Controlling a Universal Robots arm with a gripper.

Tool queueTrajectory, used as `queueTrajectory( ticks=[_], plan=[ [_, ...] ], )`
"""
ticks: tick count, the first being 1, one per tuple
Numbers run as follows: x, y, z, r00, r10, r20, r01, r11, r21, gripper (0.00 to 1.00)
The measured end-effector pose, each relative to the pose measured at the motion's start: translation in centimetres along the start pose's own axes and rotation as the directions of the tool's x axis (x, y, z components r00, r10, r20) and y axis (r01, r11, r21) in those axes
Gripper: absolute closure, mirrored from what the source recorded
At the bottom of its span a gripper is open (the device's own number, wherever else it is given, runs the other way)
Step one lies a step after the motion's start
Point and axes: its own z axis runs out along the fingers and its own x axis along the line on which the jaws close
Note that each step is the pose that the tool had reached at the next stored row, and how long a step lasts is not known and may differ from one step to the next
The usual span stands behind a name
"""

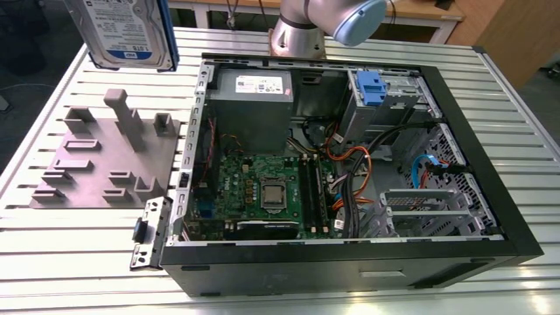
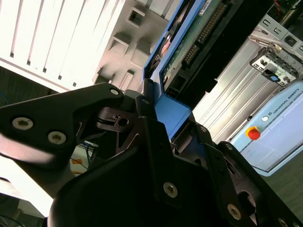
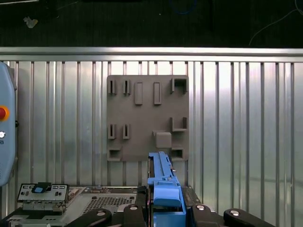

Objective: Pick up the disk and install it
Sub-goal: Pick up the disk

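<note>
The disk (image 1: 127,33), silver-grey with a white-and-blue label and a blue bracket, hangs in the air at the exterior view's upper left, above the slatted table and beside the open computer case (image 1: 481,131). In both wrist views my gripper (image 3: 165,210) (image 2: 165,127) is shut on the disk's blue bracket (image 3: 163,177) (image 2: 173,113), black fingers (image 2: 151,137) pressing on both sides. The first wrist view has the disk edge-on above the grey fixture plate (image 3: 147,118).
The grey fixture plate (image 1: 105,157) with upright pegs lies left of the case. Inside the case are a power supply (image 1: 254,98), a drive bay with a blue latch (image 1: 372,88), the motherboard (image 1: 262,190) and cables. The arm's base (image 1: 302,33) stands behind. A pendant (image 2: 279,127) lies nearby.
</note>
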Motion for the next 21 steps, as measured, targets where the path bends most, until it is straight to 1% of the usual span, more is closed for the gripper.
queueTrajectory(
  ticks=[14, 21],
  plan=[
    [0.0, -0.08, 0.0, 1.0, 0.0, 0.0, 0.0, 1.0, -0.0001, 0.63],
    [0.35, -0.1, 0.0, 1.0, 0.0, 0.0, 0.0, 1.0, 0.0, 0.63]
  ],
)
